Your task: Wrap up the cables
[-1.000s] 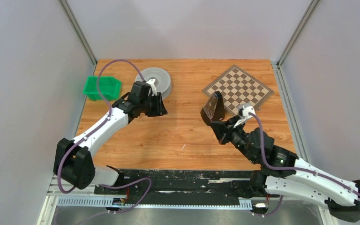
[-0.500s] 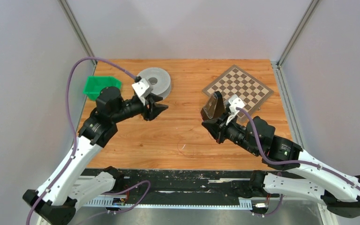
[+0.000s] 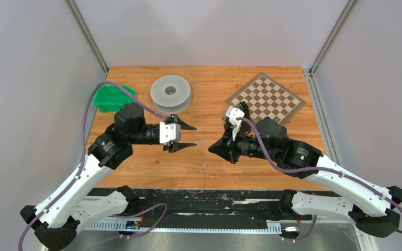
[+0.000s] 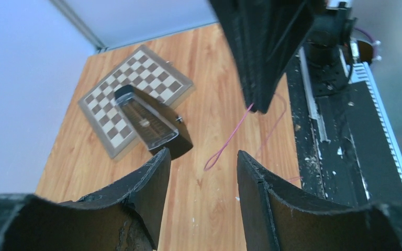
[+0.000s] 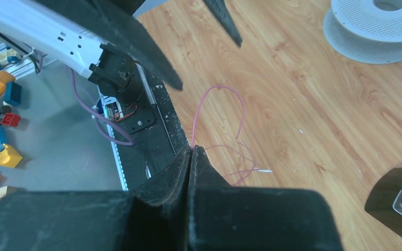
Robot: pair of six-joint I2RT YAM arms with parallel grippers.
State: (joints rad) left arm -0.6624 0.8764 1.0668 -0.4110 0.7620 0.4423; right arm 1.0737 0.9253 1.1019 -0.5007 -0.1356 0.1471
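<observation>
Left claw [image 3: 187,135] spread; right claw [image 3: 212,149] closed; wire [image 3: 192,178] looped on table [image 3: 146,166].

— Anything to read here?
— Nothing I can make out. The chessboard [image 3: 266,98] shows only its plain squares, with no letters or numbers along the edge.
— The grey spool [image 3: 170,92]?
— Bare plastic, no label. The same goes for the green bin [image 3: 110,98].
— And the arms?
— The right arm [image 3: 345,183] carries a small green light [image 3: 302,155] on a dark joint. There may be a marking beside it, but it is too small to tell.
</observation>
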